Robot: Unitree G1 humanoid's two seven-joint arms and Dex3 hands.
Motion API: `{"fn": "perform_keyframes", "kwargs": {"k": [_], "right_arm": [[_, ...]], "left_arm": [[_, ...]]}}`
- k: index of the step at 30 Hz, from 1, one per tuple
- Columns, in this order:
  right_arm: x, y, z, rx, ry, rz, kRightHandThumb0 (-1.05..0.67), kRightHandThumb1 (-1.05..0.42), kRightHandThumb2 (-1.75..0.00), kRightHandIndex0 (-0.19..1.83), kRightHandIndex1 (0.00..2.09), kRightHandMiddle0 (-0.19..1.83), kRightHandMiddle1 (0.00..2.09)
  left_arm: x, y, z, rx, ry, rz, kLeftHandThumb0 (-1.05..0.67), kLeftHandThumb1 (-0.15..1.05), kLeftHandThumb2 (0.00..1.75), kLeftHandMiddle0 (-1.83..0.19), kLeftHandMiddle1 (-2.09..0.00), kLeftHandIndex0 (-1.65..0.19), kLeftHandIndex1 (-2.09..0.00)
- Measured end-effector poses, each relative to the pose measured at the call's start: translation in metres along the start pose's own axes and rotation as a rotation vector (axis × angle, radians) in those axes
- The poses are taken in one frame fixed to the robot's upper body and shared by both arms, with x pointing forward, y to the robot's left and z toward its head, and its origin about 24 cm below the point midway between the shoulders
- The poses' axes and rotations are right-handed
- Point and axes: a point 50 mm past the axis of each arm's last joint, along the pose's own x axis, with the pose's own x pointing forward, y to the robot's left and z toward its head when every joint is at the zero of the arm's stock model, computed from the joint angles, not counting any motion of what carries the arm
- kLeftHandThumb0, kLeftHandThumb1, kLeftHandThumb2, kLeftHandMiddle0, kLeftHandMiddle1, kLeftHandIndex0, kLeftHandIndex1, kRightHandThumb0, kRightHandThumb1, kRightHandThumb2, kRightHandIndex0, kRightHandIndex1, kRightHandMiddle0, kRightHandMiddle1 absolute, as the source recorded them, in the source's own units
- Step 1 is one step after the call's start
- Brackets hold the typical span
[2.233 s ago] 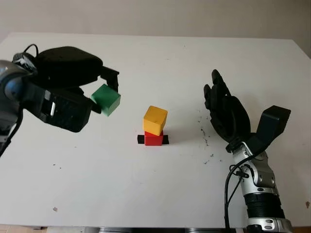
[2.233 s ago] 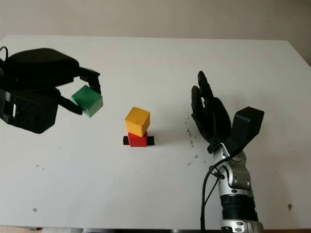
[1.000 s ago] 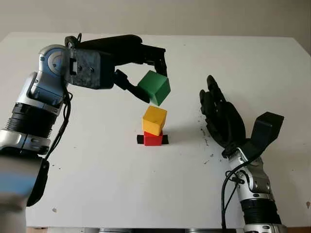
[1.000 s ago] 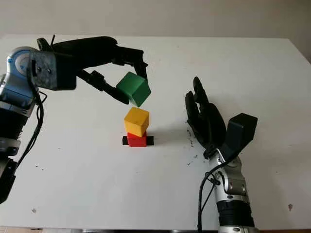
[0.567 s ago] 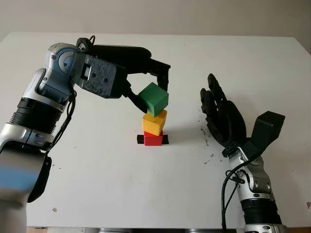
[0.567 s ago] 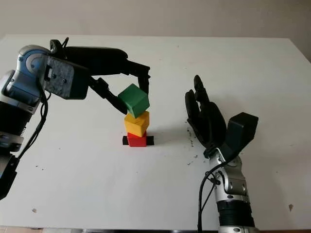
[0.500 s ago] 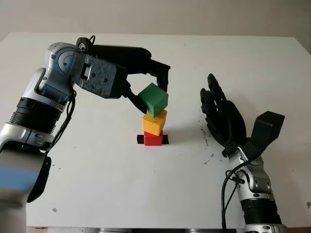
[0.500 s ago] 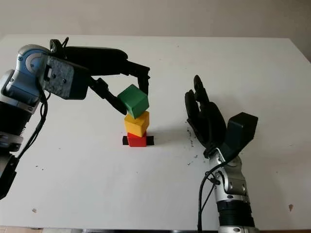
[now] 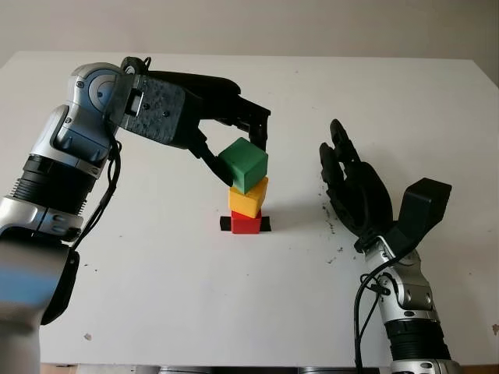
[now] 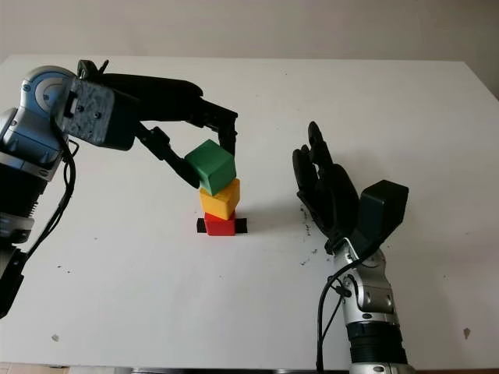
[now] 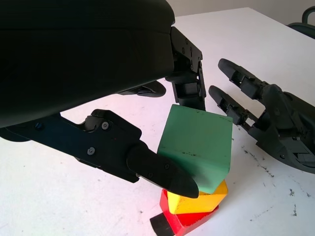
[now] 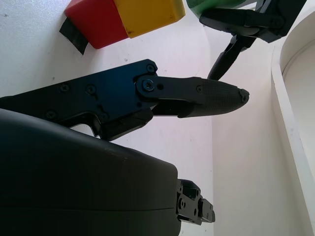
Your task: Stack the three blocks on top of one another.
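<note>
Left eye view has the left hand [image 9: 234,144] clamped on the green block [image 9: 243,164], which sits tilted on the yellow block [image 9: 248,197], itself on the red block [image 9: 245,224] over a black tape strip [image 9: 225,224] at table [image 9: 156,296] centre. Toward 3 o'clock, the right hand [image 9: 355,191] stands open, holding nothing. Left wrist view shows fingertips [image 11: 162,172] pressing the green block's sides.

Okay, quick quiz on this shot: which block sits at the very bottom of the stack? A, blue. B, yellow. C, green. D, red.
D: the red block sits on the table, the yellow block on it, and the left hand holds the green block on top.
</note>
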Motion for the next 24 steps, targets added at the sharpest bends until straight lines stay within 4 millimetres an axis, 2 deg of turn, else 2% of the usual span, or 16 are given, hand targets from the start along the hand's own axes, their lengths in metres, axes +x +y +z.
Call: {"fn": "perform_keyframes", "kwargs": {"k": [14,24], "right_arm": [[-0.0038,0.0011,-0.0044,0.002,0.016,-0.005,-0.74,-1.05,-0.43,-0.19,0.00,-0.16,0.05],[-0.0045,0.0011,-0.0039,0.005,0.016,-0.004,-0.71,-1.05,-0.45,-0.19,0.00,-0.17,0.05]], "left_arm": [[0.0051,-0.0034,-0.0052,-0.016,0.001,0.018,-0.45,1.04,0.05,-0.30,-0.04,-0.35,-1.64],[0.0065,-0.0031,-0.0026,-0.027,0.004,0.007,-0.44,1.04,0.06,-0.30,-0.04,-0.32,-1.57]]}}
